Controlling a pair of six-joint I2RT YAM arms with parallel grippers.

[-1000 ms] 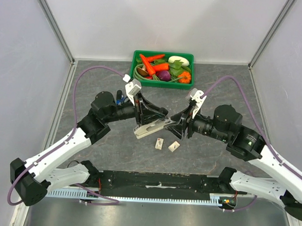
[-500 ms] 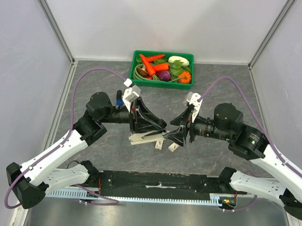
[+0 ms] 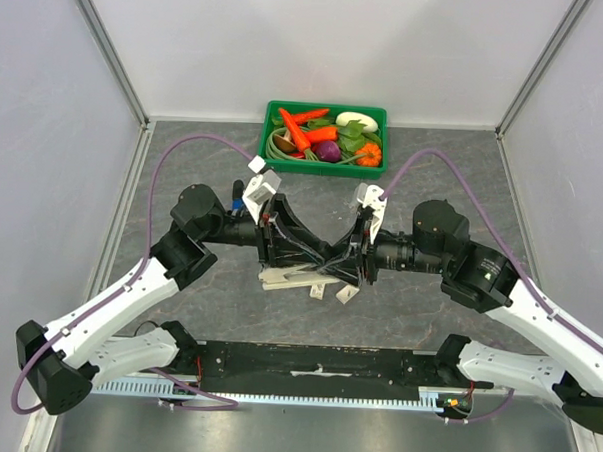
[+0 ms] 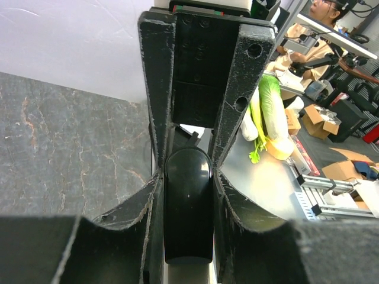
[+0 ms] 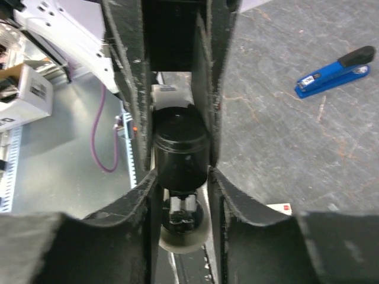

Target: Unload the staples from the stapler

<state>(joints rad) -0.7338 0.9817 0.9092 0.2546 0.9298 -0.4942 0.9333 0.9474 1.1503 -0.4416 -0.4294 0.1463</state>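
Stapler: located mid-table, on the near side of the green vegetable tray. Left gripper is clamped on its black body. Right gripper is clamped on it from the opposite side.

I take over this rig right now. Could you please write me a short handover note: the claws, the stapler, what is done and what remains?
The left claw is shut on the black-and-pale desk stapler, high over the middle of the grey table.
The right claw is shut on the same stapler from the opposite side.
Two small pale blocks lie on the table beside it; I cannot tell whether they are staples.
A blue stapler lies apart, with no claw on it.
Done: both claws have their hold.
Left: open the stapler and take the staples out; no open magazine shows yet.
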